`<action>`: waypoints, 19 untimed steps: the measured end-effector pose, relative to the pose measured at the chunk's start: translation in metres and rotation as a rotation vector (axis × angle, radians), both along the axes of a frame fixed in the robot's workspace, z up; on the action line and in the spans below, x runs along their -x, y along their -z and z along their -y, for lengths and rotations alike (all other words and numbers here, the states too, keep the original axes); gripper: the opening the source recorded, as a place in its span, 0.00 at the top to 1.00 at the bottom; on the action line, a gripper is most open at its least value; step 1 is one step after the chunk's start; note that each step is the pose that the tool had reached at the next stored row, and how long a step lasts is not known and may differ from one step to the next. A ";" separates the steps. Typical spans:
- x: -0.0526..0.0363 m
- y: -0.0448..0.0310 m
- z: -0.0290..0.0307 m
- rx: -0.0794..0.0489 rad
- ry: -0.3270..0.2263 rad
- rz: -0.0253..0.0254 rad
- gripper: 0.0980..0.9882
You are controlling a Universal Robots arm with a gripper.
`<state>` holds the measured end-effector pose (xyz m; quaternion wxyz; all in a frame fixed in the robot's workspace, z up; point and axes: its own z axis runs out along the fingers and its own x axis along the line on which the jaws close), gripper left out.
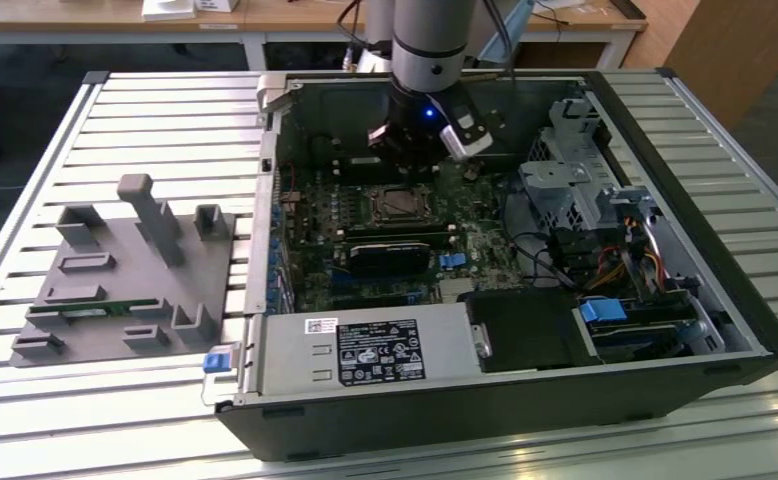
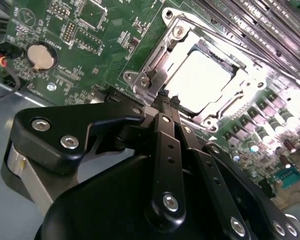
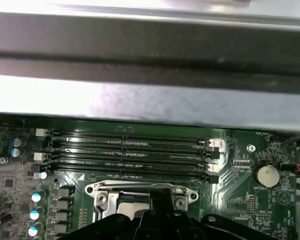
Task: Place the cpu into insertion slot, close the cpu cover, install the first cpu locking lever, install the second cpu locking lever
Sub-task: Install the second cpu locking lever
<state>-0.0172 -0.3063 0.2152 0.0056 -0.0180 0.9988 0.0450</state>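
The cpu (image 2: 200,80), a square chip with a bright silver top, lies in the insertion slot on the green motherboard; in the exterior view it is the grey square (image 1: 395,205) mid-board. The cpu cover (image 2: 157,50), a silver metal frame, lies flat around it (image 3: 110,189). My gripper (image 2: 168,100) is shut, its black fingertips pressed together right at the frame's edge, with nothing visible between them. It hangs from the arm just behind the socket (image 1: 409,168). A thin metal rod (image 3: 140,185) runs along the cover's edge; whether a locking lever is latched I cannot tell.
Several memory slots (image 3: 135,150) lie beside the socket, under the case wall (image 3: 140,55). A coin battery (image 2: 41,56) sits nearby. A black card (image 1: 389,255), the power supply (image 1: 362,355) and a drive cage (image 1: 576,180) crowd the case. A grey fixture (image 1: 122,280) stands at the exterior view's left.
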 end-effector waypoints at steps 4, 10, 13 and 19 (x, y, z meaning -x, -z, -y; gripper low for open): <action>0.0000 -0.0112 0.0000 0.000 0.000 0.0001 0.98; 0.0001 -0.0221 0.0025 0.000 0.000 0.0000 0.98; 0.0002 -0.0221 0.0072 0.000 0.000 0.0000 0.98; 0.0003 -0.0221 0.0205 0.000 0.000 0.0000 0.98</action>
